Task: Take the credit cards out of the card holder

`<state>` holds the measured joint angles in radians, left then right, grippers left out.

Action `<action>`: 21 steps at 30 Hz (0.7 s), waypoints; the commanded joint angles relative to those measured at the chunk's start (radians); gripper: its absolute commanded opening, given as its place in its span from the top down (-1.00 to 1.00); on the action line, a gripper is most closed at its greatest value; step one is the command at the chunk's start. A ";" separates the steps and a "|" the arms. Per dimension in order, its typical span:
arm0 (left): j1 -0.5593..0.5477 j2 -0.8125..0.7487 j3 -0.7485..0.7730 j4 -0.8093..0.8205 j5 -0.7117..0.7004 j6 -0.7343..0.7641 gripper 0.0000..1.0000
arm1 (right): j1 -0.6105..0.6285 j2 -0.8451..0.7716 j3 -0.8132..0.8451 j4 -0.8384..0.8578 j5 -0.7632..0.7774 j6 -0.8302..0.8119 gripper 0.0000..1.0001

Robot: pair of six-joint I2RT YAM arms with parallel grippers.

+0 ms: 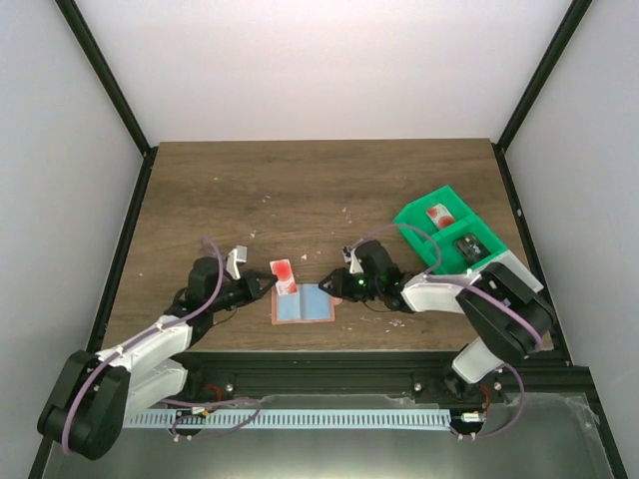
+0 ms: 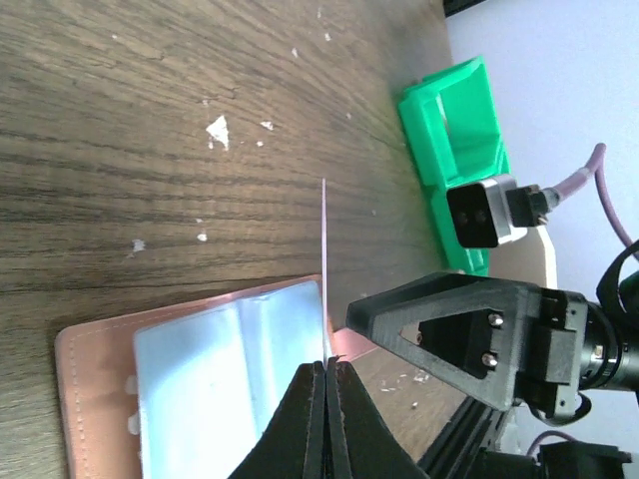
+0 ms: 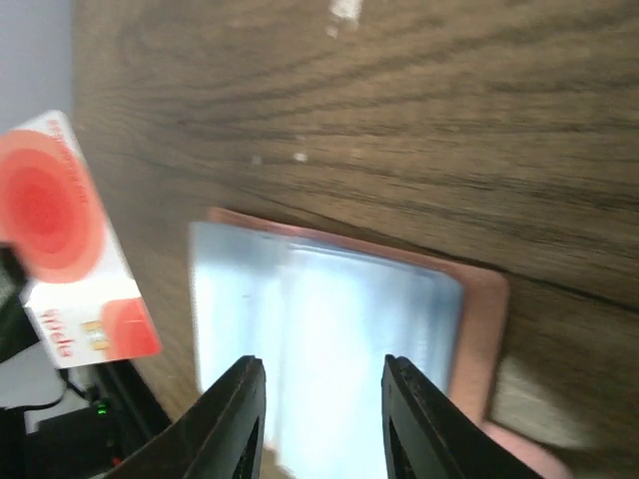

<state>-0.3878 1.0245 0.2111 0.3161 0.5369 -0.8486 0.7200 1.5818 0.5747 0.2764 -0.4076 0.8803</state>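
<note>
Closest to the bases, the holder [image 1: 303,307] lies flat and open on the table [image 1: 250,180], blue lining up with the tan edge showing round it. The right wrist shot is too blurry to say whether anything is tucked in its pockets.

The right gripper [image 3: 321,364] hangs right over the holder with its fingers parted and nothing between them. I can't tell if the tips touch the lining.

Just past that, the left gripper [image 1: 265,286] is clenched on the left long edge of the red card [image 1: 283,274]. It holds the card upright, off the table, by the holder's far left corner. From the left wrist the card is only a thin line rising out of the fingertips.

Far right is the green tray [image 2: 454,110]. It has a second red card [image 1: 437,215] in one compartment and what looks like a dark card [image 1: 467,244] in the next.

Handling-wise, I'd guess these cards are feather-light, stiff with a bit of spring, and slick. Pinching the flat faces near an edge, like here, seems the safe grip. Grabbing one lying flat on wood would be a pain. The holder is soft and light too, so it'd probably lift along with a card unless it's pinned down.
</note>
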 commanded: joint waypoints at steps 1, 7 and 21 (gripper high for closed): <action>-0.001 -0.038 -0.011 0.054 0.040 -0.090 1.00 | -0.007 -0.090 -0.007 0.025 -0.050 0.060 0.28; -0.002 -0.002 0.063 0.080 0.215 -0.045 1.00 | -0.007 -0.177 0.068 -0.049 -0.097 -0.147 0.25; -0.013 -0.013 0.205 -0.201 0.654 0.143 1.00 | -0.019 -0.449 0.425 -0.889 -0.145 -0.661 0.23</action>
<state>-0.3897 1.0225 0.4068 0.2066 1.0302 -0.7597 0.7113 1.1481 0.9268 -0.3416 -0.5045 0.3351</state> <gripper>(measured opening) 0.012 0.383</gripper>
